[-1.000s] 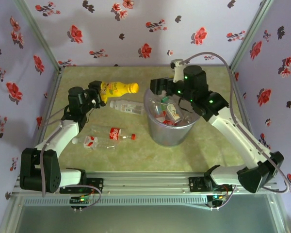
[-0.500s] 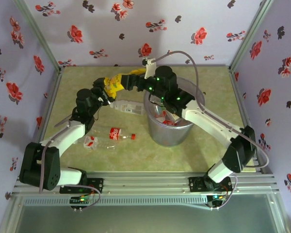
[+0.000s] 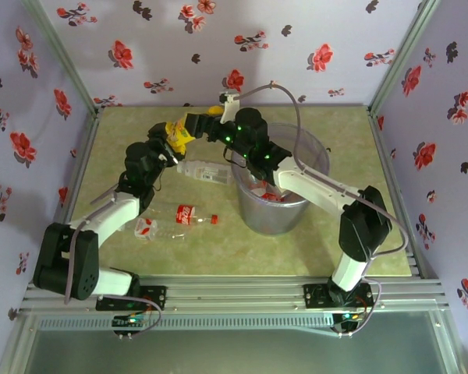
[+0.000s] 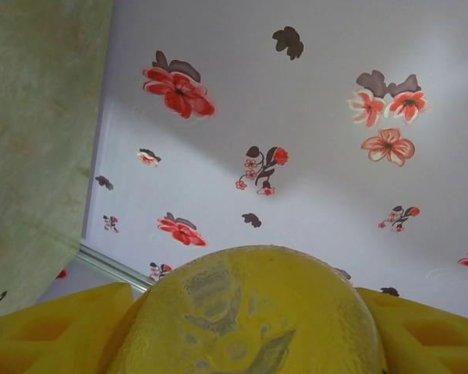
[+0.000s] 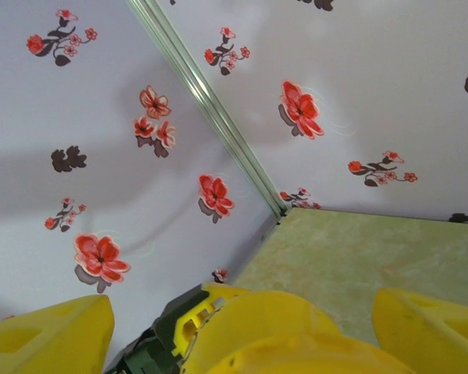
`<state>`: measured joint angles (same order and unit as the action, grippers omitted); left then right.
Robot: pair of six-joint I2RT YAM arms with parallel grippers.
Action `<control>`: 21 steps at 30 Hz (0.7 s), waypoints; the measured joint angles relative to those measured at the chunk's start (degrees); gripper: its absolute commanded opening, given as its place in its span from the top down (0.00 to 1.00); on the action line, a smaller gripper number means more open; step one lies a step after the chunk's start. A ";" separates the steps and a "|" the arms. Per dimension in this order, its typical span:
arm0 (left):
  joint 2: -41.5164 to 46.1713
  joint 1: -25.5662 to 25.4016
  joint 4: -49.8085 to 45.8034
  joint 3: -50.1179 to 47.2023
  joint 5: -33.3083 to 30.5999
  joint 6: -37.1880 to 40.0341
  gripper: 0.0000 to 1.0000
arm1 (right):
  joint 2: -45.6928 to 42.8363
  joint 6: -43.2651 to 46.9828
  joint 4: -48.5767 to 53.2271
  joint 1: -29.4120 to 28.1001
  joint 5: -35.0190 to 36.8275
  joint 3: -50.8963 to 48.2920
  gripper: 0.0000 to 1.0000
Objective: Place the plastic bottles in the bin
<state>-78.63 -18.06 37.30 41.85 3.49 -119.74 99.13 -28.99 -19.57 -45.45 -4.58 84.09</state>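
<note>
1. Left end effector (image 3: 171,143) reaches past two red-labelled bottles (image 3: 186,214) lying on the table (image 3: 218,249), not yet binned.
2. Farther back, a clear bottle (image 3: 207,171) lies just beside the bin (image 3: 269,218), which already holds several.
3. Farthest, it clamps the yellow bottle (image 3: 179,133) above the table. The right end effector (image 3: 196,125) straddles that bottle with its fingers spread, probably a handover.

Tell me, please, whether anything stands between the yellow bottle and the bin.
Yes: the right arm. Its wrist sits above the left rim of the bin, between its opening and the yellow bottle held by the left gripper. Nothing else visible intervenes.
</note>
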 measured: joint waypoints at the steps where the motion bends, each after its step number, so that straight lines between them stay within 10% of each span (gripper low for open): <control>1: -0.28 0.00 0.28 0.02 -0.04 0.00 1.00 | 0.11 -0.20 -0.22 -0.07 0.00 0.00 0.22; 14: -1.79 -0.04 3.04 0.22 -0.50 -0.46 0.73 | 0.31 -1.01 -0.24 0.02 3.23 0.00 0.63; 21: -1.79 -0.04 3.06 0.33 -0.61 -0.66 0.16 | 0.31 -0.81 -0.13 0.02 3.39 0.11 0.73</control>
<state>-80.42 -18.11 40.36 42.17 2.87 -120.40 99.44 -29.80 -19.70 -45.43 -1.19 84.20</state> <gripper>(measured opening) 0.734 0.457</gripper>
